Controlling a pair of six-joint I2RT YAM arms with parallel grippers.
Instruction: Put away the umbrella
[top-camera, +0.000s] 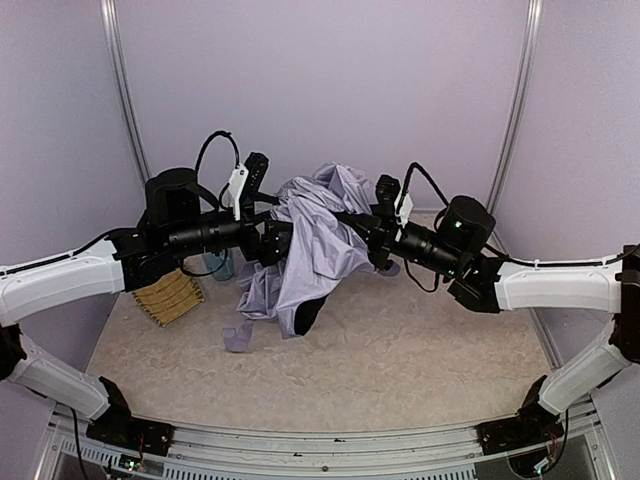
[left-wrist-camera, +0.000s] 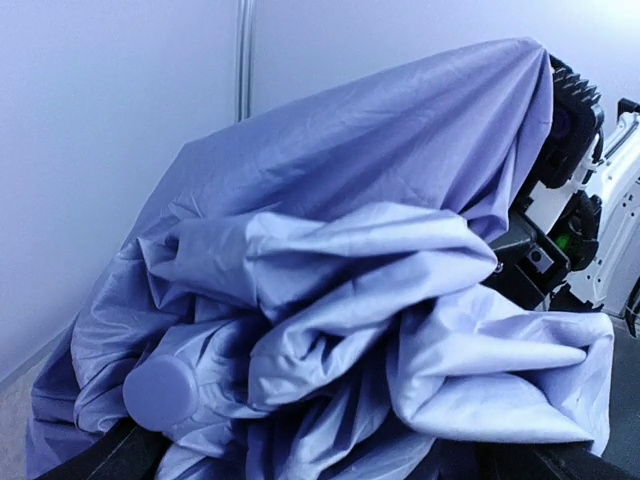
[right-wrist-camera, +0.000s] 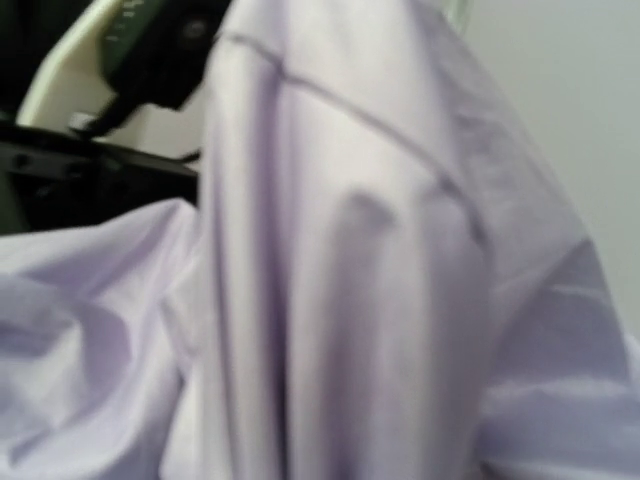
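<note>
The umbrella, pale lavender fabric in a crumpled bundle, hangs in mid-air between my two grippers, with folds hanging down above the table and black lining showing at the bottom. My left gripper is at the bundle's left side. In the left wrist view the fabric fills the space between my fingers, and the lavender knob sits by the left finger. My right gripper is at the bundle's right side. Fabric covers most of the right wrist view and hides the jaws.
A tan woven mat lies on the table at the left, below my left arm. A small teal object stands behind it. Pale walls enclose the table at the back and on both sides.
</note>
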